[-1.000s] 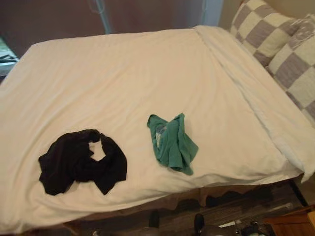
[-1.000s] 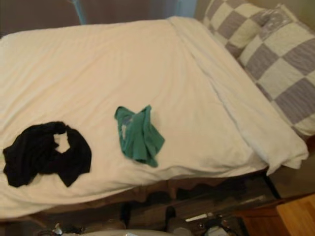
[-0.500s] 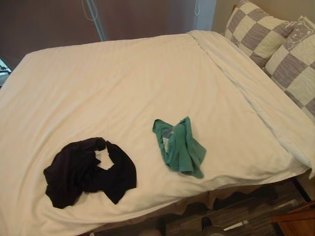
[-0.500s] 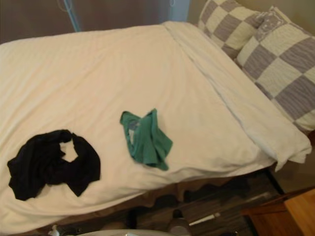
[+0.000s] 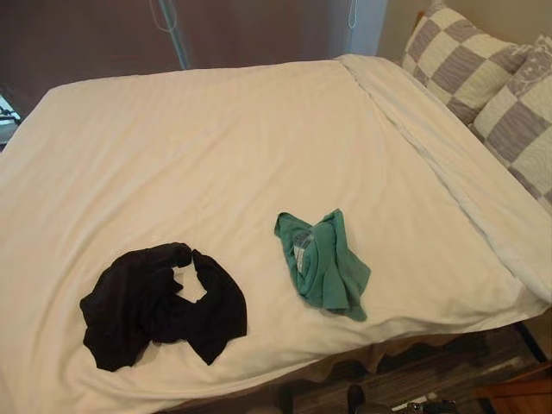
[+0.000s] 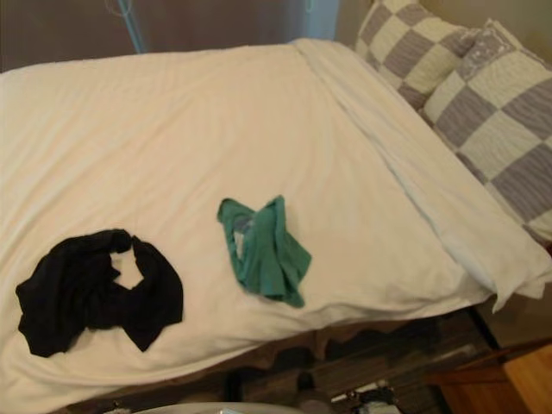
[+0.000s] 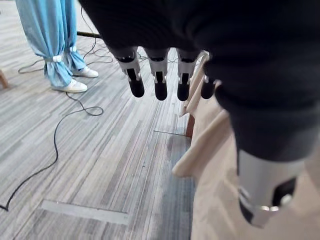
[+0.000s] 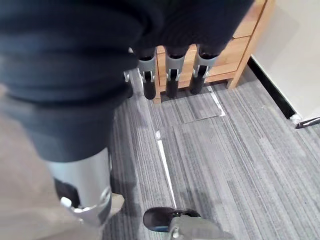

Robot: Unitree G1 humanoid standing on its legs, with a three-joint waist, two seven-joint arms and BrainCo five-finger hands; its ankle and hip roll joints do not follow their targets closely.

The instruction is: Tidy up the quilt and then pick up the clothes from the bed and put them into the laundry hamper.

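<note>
A cream quilt (image 5: 216, 147) lies spread flat over the bed, with its right edge folded back in a strip (image 5: 448, 164) below the pillows. On the near part of the quilt a crumpled black garment (image 5: 159, 302) lies at the left, and a bunched green garment (image 5: 326, 263) lies to its right, apart from it. My left hand (image 7: 160, 85) hangs beside the bed's edge over the floor, its fingers straight and holding nothing. My right hand (image 8: 171, 75) hangs over the grey floor, open and empty too.
Two checked pillows (image 5: 466, 60) (image 6: 500, 121) stand at the bed's far right. A wooden cabinet (image 8: 235, 45) stands by the wall near my right hand. A person in blue trousers and white shoes (image 7: 55, 45) stands on the floor past my left hand.
The whole picture has shifted as the head camera moved. Both garments lie where they lay on the quilt.
</note>
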